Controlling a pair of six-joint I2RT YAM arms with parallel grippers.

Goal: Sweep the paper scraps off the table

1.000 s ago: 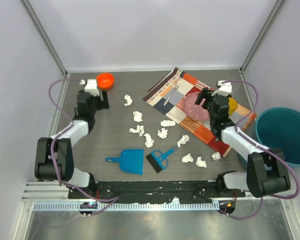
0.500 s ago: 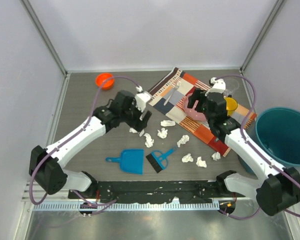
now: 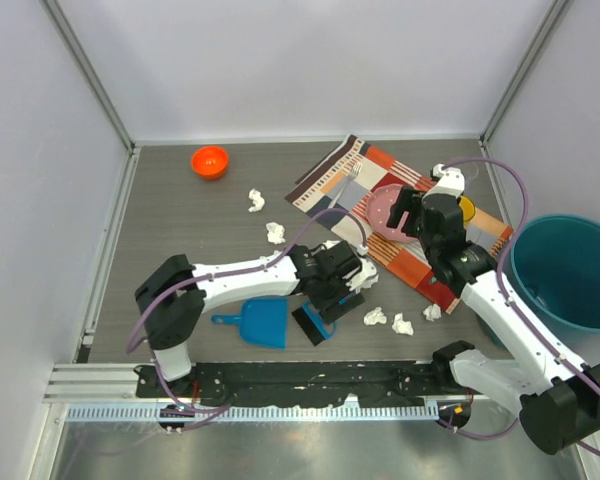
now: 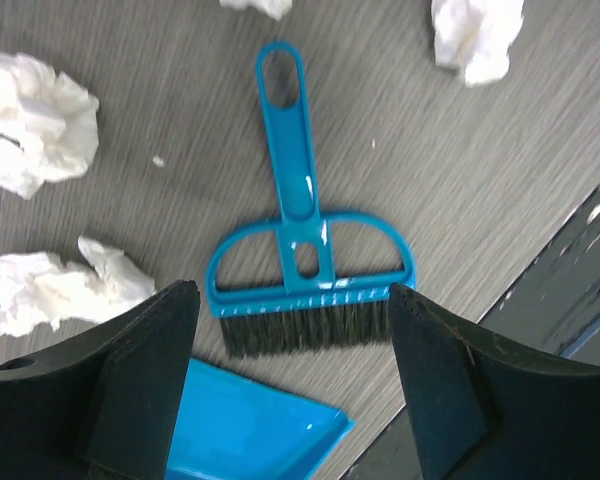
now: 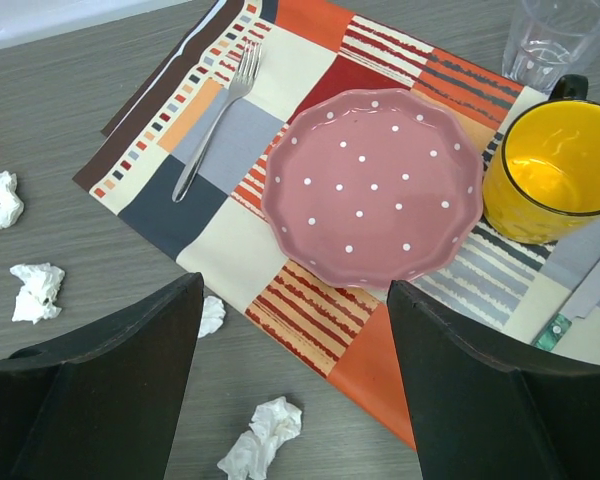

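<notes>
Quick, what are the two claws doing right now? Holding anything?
Left gripper: open, empty, above the brush.
Right gripper: open, empty, above the pink plate.

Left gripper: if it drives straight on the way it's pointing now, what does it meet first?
The blue hand brush: the left gripper stands open, with the brush's head and black bristles centred between its jaws. The blue dustpan lies just beside that line. How far off the brush is, the pictures don't show.

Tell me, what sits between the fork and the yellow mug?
A round pink plate with white dots sits between the silver metal fork and the yellow mug; the right wrist view shows it.
</notes>
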